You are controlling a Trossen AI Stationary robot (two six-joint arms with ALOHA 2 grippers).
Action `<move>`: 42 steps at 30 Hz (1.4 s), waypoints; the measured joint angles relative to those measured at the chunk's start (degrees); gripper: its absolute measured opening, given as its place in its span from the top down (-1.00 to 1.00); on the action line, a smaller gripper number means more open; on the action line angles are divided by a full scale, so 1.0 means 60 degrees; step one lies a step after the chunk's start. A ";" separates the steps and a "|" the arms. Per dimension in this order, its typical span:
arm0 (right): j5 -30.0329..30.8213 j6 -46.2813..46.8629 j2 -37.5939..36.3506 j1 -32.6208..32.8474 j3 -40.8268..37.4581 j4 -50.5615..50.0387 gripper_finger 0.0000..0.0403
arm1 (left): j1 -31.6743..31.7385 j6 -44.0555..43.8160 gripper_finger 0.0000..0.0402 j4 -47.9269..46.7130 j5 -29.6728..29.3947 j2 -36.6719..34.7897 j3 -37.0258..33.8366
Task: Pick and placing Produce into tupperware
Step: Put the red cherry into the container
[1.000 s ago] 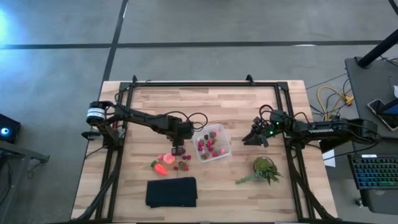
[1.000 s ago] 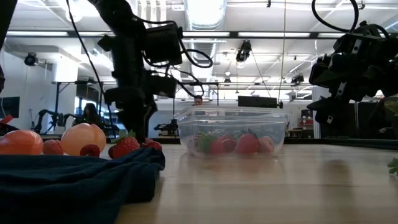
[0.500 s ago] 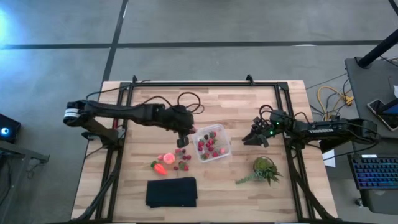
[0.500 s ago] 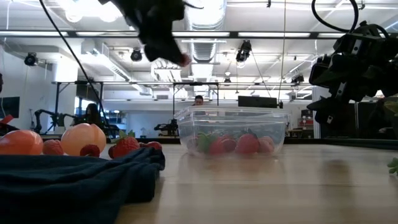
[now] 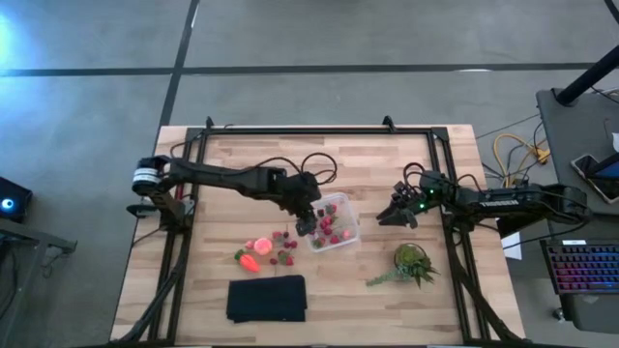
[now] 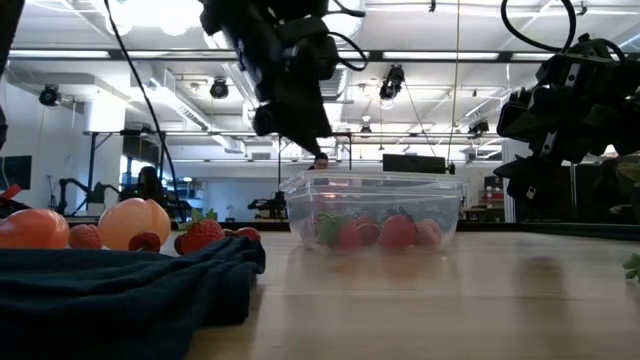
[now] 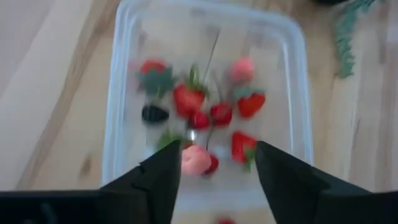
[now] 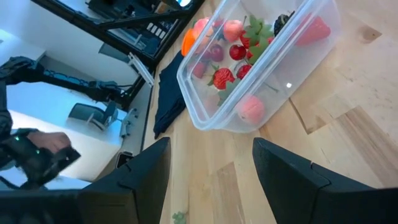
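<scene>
Left gripper [image 7: 214,165] hangs over the small clear, round-cornered plastic tupperware [image 5: 345,208], which sits right of centre on the wooden worktop [image 5: 242,159]; its fingers stand apart with nothing between them, and a pale pink piece [image 7: 196,159] lies in the box directly below the gap, a position that suits a drop into the container. Inside are several small red strawberry-like pieces [image 7: 188,99] with green caps. Further produce waits toward the worktop's front-left: an orange-red carrot-like piece [image 5: 250,262], a pinkish round piece [image 5: 262,246] and loose red berries [image 5: 285,257], close beside the tupperware, probably to keep transfers short. A black folded cloth [image 5: 267,299] lies at the front edge. Right gripper [image 5: 397,215] waits near the right edge, fingers parted and empty, clear of the left arm's path. A green leafy plant [image 5: 410,261] lies toward the front-right corner.
</scene>
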 joint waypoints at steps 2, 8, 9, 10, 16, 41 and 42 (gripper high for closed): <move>0.0000 -0.0009 0.0000 0.0000 0.0000 0.0000 -0.09 | -0.0011 -0.0963 -0.03 -0.1207 0.0001 -0.0137 0.0219; 0.0007 -0.0315 0.0030 0.0000 0.0000 -0.0003 -0.09 | -0.0155 -0.5821 -0.10 -0.3632 0.0353 -0.0623 0.0245; 0.0007 -0.0375 0.0068 0.0000 0.0000 0.0021 -0.09 | -0.0233 -0.6255 -0.10 -0.3705 0.0422 -0.0623 0.0152; 0.0008 -0.0424 0.0108 -0.0004 0.0000 0.0017 -0.09 | -0.0302 -0.6519 -0.10 -0.3747 0.0479 -0.0604 0.0091; 0.0011 -0.0472 0.0195 0.0000 0.0000 0.0003 -0.09 | -0.0687 -0.6858 0.05 -0.3627 0.0285 0.0020 -0.0007; 0.0007 -0.0415 0.0193 0.0000 0.0000 0.0004 -0.09 | -0.0976 -0.6534 0.32 -0.2859 0.0034 0.1931 0.0008; 0.0007 -0.0415 0.0193 0.0000 0.0000 0.0004 -0.09 | -0.0976 -0.6534 0.32 -0.2864 0.0034 0.1951 0.0008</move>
